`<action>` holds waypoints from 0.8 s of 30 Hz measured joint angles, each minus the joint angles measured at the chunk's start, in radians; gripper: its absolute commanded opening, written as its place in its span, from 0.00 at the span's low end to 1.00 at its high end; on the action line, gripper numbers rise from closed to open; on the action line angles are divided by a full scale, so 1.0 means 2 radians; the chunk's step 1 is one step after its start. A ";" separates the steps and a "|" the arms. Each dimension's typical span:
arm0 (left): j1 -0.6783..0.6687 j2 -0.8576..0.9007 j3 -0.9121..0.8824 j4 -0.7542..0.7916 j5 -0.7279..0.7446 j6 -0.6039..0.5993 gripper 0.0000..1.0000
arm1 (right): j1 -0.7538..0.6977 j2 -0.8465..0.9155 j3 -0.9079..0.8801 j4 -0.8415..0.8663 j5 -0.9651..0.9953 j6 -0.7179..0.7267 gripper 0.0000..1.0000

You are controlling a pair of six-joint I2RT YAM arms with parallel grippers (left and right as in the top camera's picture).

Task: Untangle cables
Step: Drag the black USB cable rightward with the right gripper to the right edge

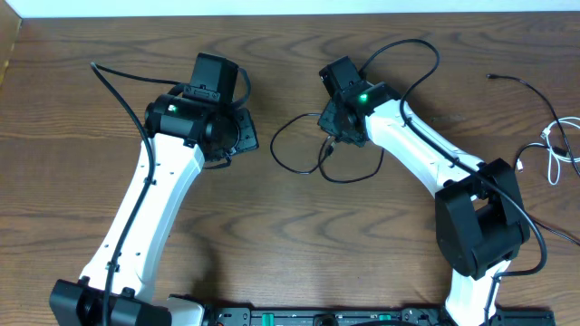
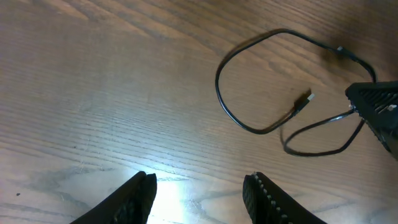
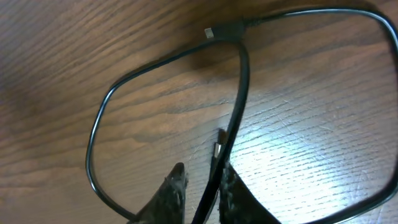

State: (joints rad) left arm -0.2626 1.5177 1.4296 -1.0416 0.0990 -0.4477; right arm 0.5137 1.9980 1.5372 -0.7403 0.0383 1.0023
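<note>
A thin black cable (image 1: 274, 149) lies in a loop at the table's centre, one plug end (image 2: 305, 99) free inside the loop. My right gripper (image 1: 332, 140) stands over the loop's right side, and its jaws (image 3: 202, 180) are closing on the black cable (image 3: 239, 74), which runs up between them. It also shows in the left wrist view (image 2: 379, 106). My left gripper (image 1: 243, 136) is open and empty (image 2: 199, 186), left of the loop (image 2: 217, 93) and apart from it. A white cable (image 1: 555, 163) and another black cable (image 1: 526, 84) lie at the far right.
The wooden table (image 1: 272, 235) carries only the cables and both arms. The right arm's thick black wire (image 1: 412, 45) arcs above its wrist. The table's back edge (image 1: 290, 13) runs along the top.
</note>
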 measured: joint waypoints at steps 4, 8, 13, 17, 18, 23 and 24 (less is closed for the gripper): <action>0.000 0.000 0.000 0.000 0.000 0.000 0.51 | 0.000 0.000 0.000 -0.002 0.000 0.000 0.08; 0.000 0.000 0.000 0.000 0.000 0.000 0.51 | 0.000 0.000 -0.001 -0.004 0.000 0.001 0.01; 0.000 0.000 0.000 0.000 0.000 0.000 0.51 | 0.000 0.000 -0.001 -0.006 0.000 -0.002 0.01; 0.000 0.000 0.000 0.000 0.000 0.000 0.51 | 0.000 0.000 -0.001 -0.018 0.000 -0.011 0.01; 0.000 0.000 0.000 0.000 0.000 0.000 0.51 | 0.000 0.000 -0.001 -0.019 0.000 -0.017 0.01; 0.000 0.000 0.000 0.000 0.000 0.000 0.51 | 0.000 0.000 -0.002 -0.030 0.000 -0.075 0.01; 0.000 0.000 0.000 0.000 0.000 0.000 0.51 | 0.000 0.000 -0.002 -0.036 0.000 -0.097 0.01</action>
State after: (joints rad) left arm -0.2626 1.5177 1.4296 -1.0424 0.0990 -0.4477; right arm 0.5137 1.9980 1.5341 -0.8116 0.0387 0.8078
